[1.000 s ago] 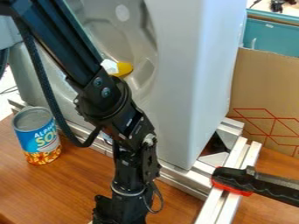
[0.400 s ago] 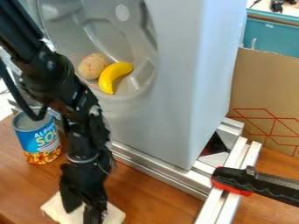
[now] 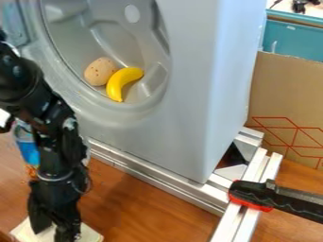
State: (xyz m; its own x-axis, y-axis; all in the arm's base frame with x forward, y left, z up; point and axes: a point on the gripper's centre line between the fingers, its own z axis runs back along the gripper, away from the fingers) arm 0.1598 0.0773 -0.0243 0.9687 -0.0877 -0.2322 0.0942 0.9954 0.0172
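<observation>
gripper (image 3: 53, 232): being held at the lower left of the view, pointing down; fingers being kept spread, the pad being held between them.
arm (image 3: 39, 106): being seen above the gripper, coming in from the left edge.
pad (image 3: 90, 234): cream, being held by the gripper, being partly covered by its fingers.
can (image 3: 26, 150): blue, standing beyond the gripper, to the upper left; being mostly hidden by the arm.
housing (image 3: 195, 90): grey, standing upright beyond the gripper and to its right; round hollow being presented at the front.
banana (image 3: 120, 84): yellow, being cradled in the hollow, well above and right of the gripper.
potato (image 3: 99, 72): tan, speckled, being cradled in the same hollow, just left of the banana.
rail (image 3: 157, 176): metal, being run along the housing's foot, between housing and gripper.
clamp (image 3: 253, 195): black and red, being rested across metal bars, well right of the gripper.
box (image 3: 284, 104): cardboard with red lines, being placed far right of the gripper, behind the clamp.
table (image 3: 135, 208): brown wood, being shown below and around the gripper.
</observation>
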